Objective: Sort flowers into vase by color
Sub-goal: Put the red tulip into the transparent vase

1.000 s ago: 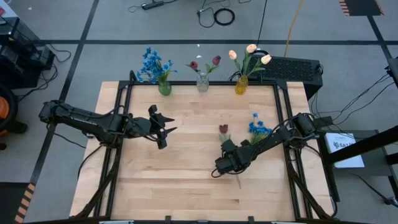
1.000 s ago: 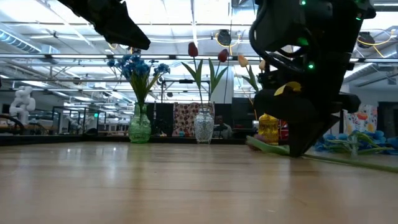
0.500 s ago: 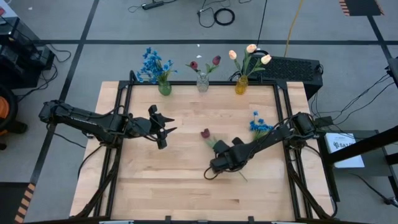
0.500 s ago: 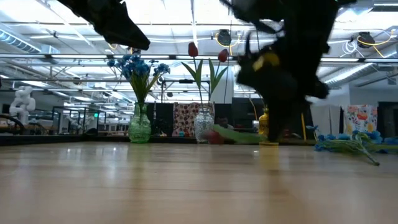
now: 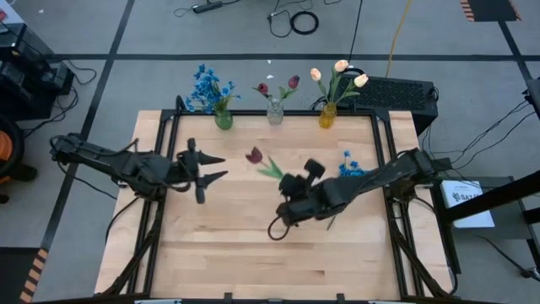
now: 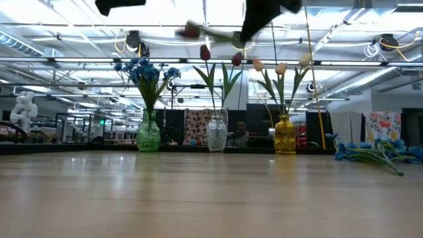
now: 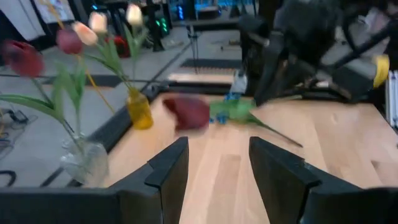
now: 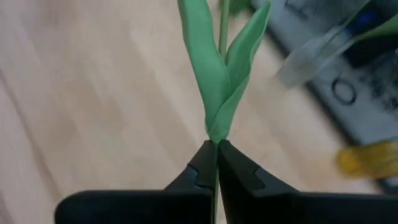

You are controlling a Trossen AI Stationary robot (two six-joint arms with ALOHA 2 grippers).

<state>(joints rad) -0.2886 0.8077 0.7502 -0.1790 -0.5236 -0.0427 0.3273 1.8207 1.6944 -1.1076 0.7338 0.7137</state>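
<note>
The right gripper (image 8: 216,163), jaws pinching the dark red tulip's (image 5: 254,155) thin stem, holds it above mid-bench; it may swivel or slip free. The left gripper (image 5: 207,165) hovers, jaws spread.

place: robotics lab or workshop | evidence: grey taped floor (image 5: 101,67) with loose cables (image 5: 295,21) at top of high view | exposed ceiling lights (image 6: 370,39) and equipment racks (image 6: 79,125) behind the table (image 6: 198,192) in low view
</note>
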